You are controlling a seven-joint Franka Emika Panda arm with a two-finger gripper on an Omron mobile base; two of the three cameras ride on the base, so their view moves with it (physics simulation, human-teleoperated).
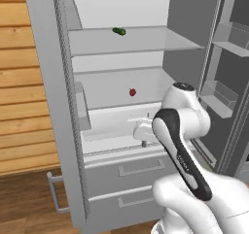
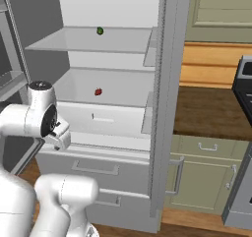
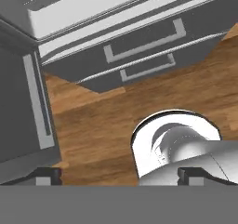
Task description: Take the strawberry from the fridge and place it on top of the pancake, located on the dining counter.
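Fridge (image 1: 58, 107) doors open; bare shelf (image 1: 112, 90) around strawberry (image 1: 132, 92).

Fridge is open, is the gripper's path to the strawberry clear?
Probably yes. The strawberry lies alone on the middle shelf, doors swung wide, nothing before it. The gripper, open, points down at the floor and must turn first.

Wood floor (image 3: 107, 125): medium-brown planks with visible grain, running under the furniture.

Wall panelling (image 1: 19, 82): horizontal light-wood boards, at the left of the left base view.

Lower cabinets (image 2: 202, 177): pale green doors with slim metal bar handles, standing on the floor at the right of the right base view.

Counter (image 2: 211, 110): dark brown wooden top resting on those cabinets.

Upper cabinet (image 2: 221, 10): pale green panelled door, above a strip of light wood backing.

Stove (image 2: 243, 147): dark grey unit at the far right edge, just beside the lower cabinets.

Light: even and soft, no strong shadows.
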